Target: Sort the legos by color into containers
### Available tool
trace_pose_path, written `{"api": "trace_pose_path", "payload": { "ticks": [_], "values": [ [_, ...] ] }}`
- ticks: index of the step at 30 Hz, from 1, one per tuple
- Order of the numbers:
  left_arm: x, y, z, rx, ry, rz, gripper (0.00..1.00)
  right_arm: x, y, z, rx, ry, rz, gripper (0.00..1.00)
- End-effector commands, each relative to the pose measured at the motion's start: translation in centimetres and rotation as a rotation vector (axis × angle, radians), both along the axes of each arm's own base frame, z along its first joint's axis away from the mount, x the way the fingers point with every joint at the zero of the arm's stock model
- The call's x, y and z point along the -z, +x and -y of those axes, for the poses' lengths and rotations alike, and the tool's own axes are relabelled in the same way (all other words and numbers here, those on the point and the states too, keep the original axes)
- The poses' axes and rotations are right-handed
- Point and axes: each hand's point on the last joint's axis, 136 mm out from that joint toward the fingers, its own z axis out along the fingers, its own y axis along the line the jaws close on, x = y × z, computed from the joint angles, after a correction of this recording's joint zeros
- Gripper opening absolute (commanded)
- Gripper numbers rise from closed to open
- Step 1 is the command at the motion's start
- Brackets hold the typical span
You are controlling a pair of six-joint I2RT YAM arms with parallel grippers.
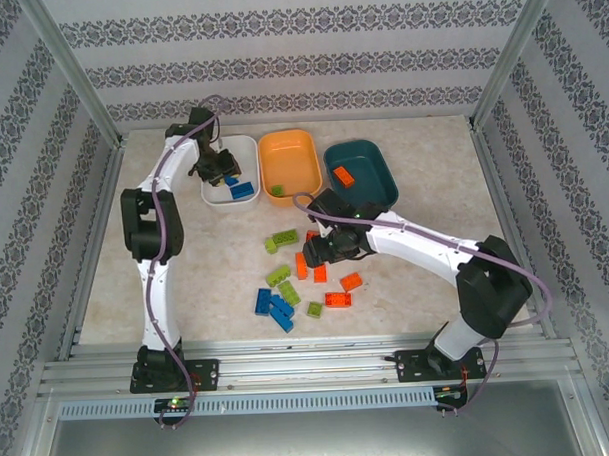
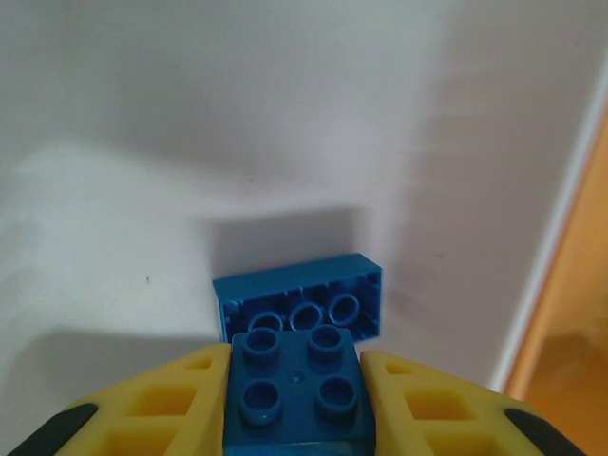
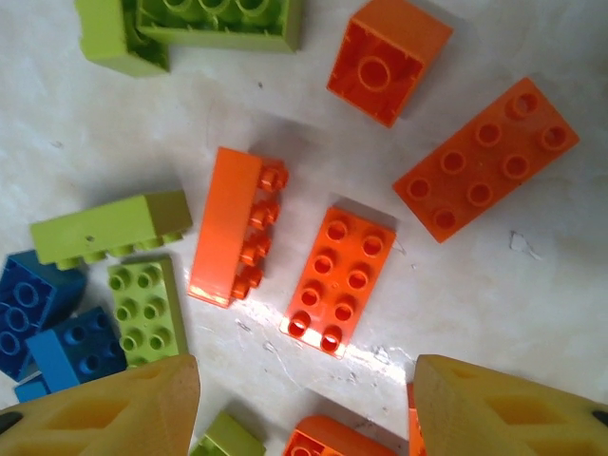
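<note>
Yellow fingers [image 2: 152, 413] of the left gripper [image 2: 296, 375] are clamped on a square blue brick [image 2: 296, 394], studs toward the camera, jaws drawn in close on its sides. Just past it we note an oblong blue brick [image 2: 299, 299], hollow underside toward the camera, on the floor of the white tub [image 1: 244, 155]. Next along: the orange tub [image 1: 290, 158] with one green brick [image 1: 277, 190] in it, then the teal tub [image 1: 370, 166] with one orange brick [image 1: 343, 176].

The right gripper [image 3: 304, 408] grips nothing, jaws standing well apart above the table [image 1: 433, 183]. Under the gap lies a flat orange brick [image 3: 340, 275], studs up, with a tipped orange brick [image 3: 228, 228] on its side just beside it. We see loose green bricks [image 3: 142, 309] and loose blue bricks [image 3: 33, 309] near, toward the left finger.
</note>
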Motion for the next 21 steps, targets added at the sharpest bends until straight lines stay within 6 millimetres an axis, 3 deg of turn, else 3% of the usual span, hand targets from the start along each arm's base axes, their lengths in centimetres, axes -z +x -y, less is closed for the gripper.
{"api": "trace_pose_path", "payload": {
  "ticks": [1, 6, 10, 21],
  "values": [
    [-1.2, 0.0, -0.3, 0.000, 0.001, -0.011, 0.36, 1.5, -0.8, 2.6, 0.020, -0.123, -0.083, 0.63],
    [-1.4, 0.2, -0.3, -0.006, 0.000, -0.007, 0.43, 3.3, -1.9, 5.0, 0.068, -0.190, -0.157, 0.67],
    [-1.8, -0.1, -0.2, -0.015, -0.010, -0.006, 0.54, 4.4, -2.7, 6.9, 0.096, -0.239, -0.196, 0.71],
    [-5.9, -1.4, 0.3, -0.007, -0.031, 0.065, 0.57, 6.8, -3.9, 7.8, 0.088, -0.265, -0.251, 0.78]
  ]
}}
